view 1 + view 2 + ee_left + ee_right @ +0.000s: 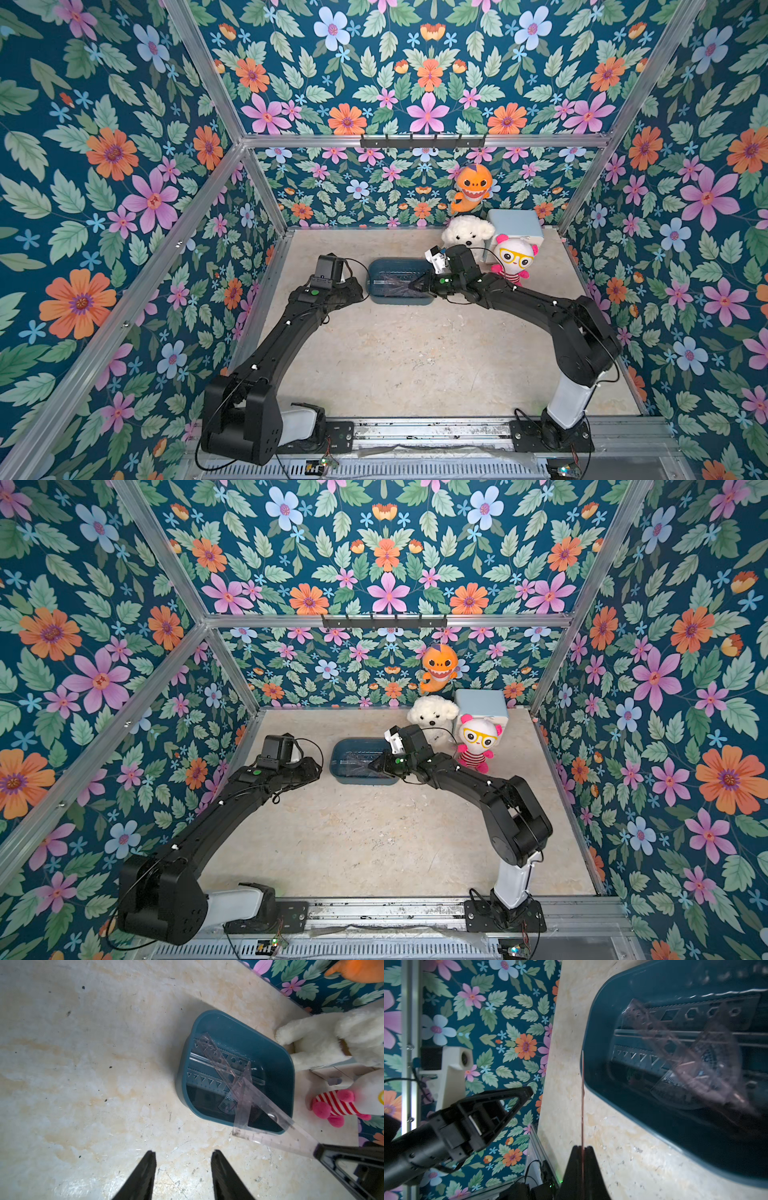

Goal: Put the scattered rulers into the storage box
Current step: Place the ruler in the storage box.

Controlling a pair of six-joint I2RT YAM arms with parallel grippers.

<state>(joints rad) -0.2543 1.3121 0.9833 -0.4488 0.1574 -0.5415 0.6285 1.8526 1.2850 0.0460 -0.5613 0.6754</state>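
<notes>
Right end effector [581,1149] at storage box [180,1084] w/ set square [268,1138] clamped.

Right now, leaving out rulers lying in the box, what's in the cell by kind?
Plush toys: 3 (orange shark, white dog, pink-eared doll)
Boxes: 2 (teal storage box, pale blue box)
Held rulers: 1 (clear ruler, right gripper)
Total: 6

Stained table [415,357] — storage box [399,301], plush toys [465,233]

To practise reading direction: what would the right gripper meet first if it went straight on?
Probably the rim of the storage box: the right gripper, shut on a set square, points at it. Depth is unclear.
</notes>
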